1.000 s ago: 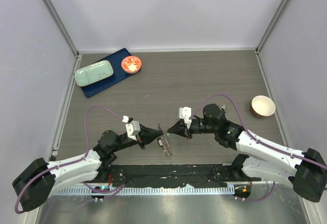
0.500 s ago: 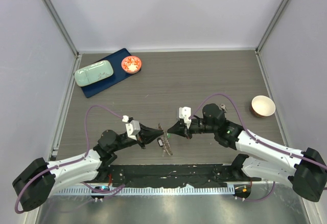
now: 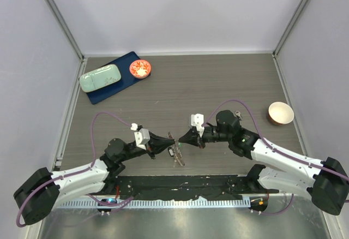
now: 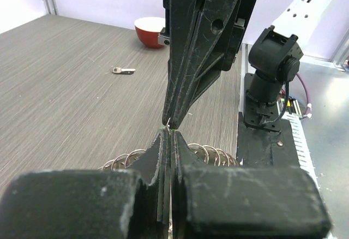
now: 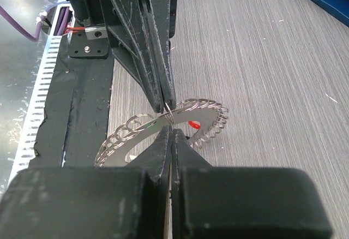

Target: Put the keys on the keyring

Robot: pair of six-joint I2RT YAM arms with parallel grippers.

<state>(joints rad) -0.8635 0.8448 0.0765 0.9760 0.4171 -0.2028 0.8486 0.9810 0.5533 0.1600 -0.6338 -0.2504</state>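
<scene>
Where left claw (image 3: pixel 170 139) and right claw (image 3: pixel 180 138) meet, both shut, above the keyring (image 3: pixel 177 157), a catch — a thin wire — is visible.

Both arms are stretched well above the desk (image 3: pixel 229 81) toward the keyring (image 3: pixel 178 157). The left arm (image 3: pixel 82 176) is reached in from the keyring's left and the right arm (image 3: pixel 278 157) from its right, each with the elbow bent and the forearm angled inward. The wrists are held roughly level. The left gripper (image 3: pixel 172 139) and the right gripper (image 3: pixel 180 138) are set nose to nose just above the keyring, their tips touching or very nearly so. The jaws of each gripper are pressed fully together. Something thin is pinched where the tips meet.
</scene>
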